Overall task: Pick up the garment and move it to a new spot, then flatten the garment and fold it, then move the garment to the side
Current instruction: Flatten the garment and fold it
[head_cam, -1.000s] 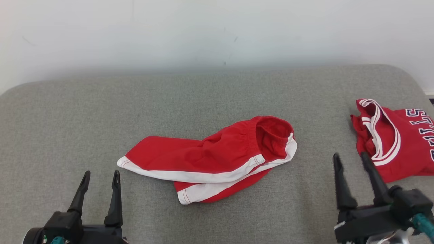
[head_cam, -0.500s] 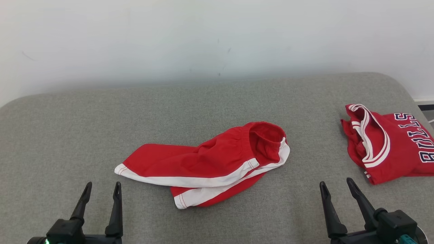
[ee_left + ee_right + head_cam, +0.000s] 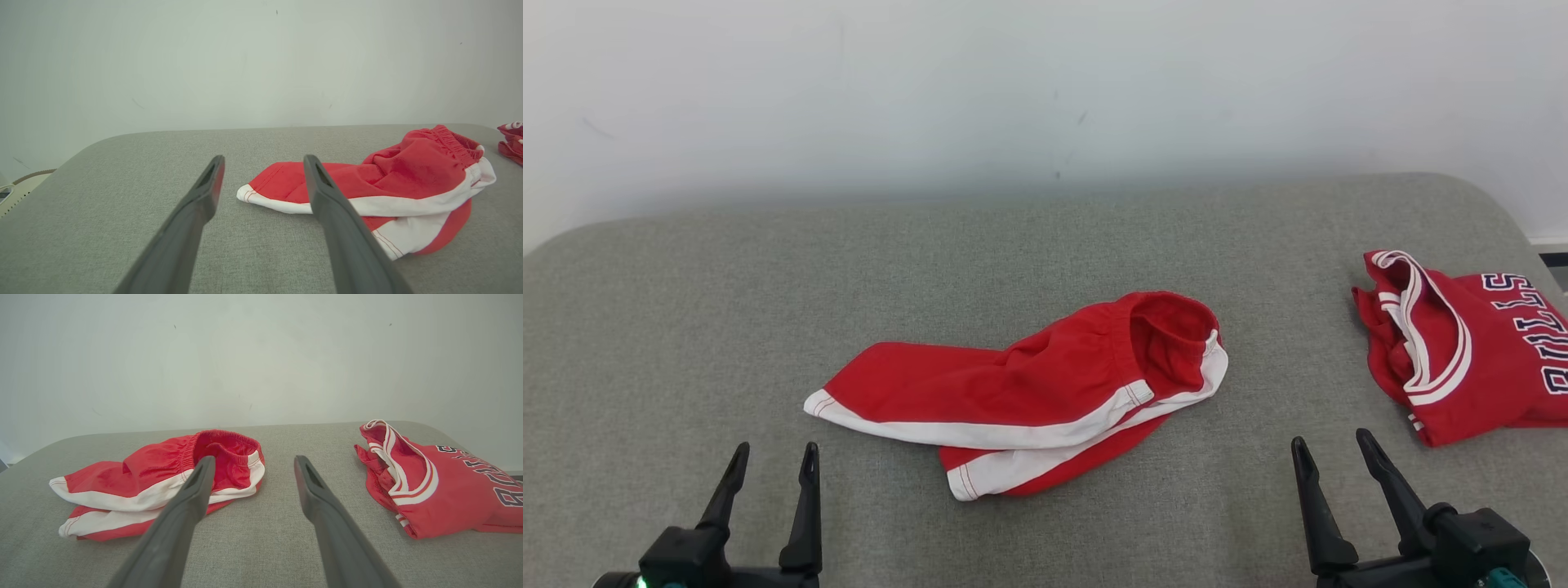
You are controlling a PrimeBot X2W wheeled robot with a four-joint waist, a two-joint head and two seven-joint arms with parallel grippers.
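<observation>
Shorts (image 3: 1021, 392) lie crumpled well left of the jersey (image 3: 1462, 351), not touching it. Left gripper (image 3: 776, 449) and right gripper (image 3: 1330, 439) are both spread wide (nothing held). I'd pinch the waistband nearest the jersey with the right, the far hem with the left, and lift evenly.

The garment (image 3: 1045, 384), a pair of red shorts with broad white side bands and white-trimmed hems, lay rumpled near the middle of the grey table (image 3: 686, 310). Its gathered elastic waistband stood raised and gaping at the right end. The two legs stretched leftward, the upper one lying partly over the shorter-showing lower one, whose hem pointed toward the near edge.
</observation>
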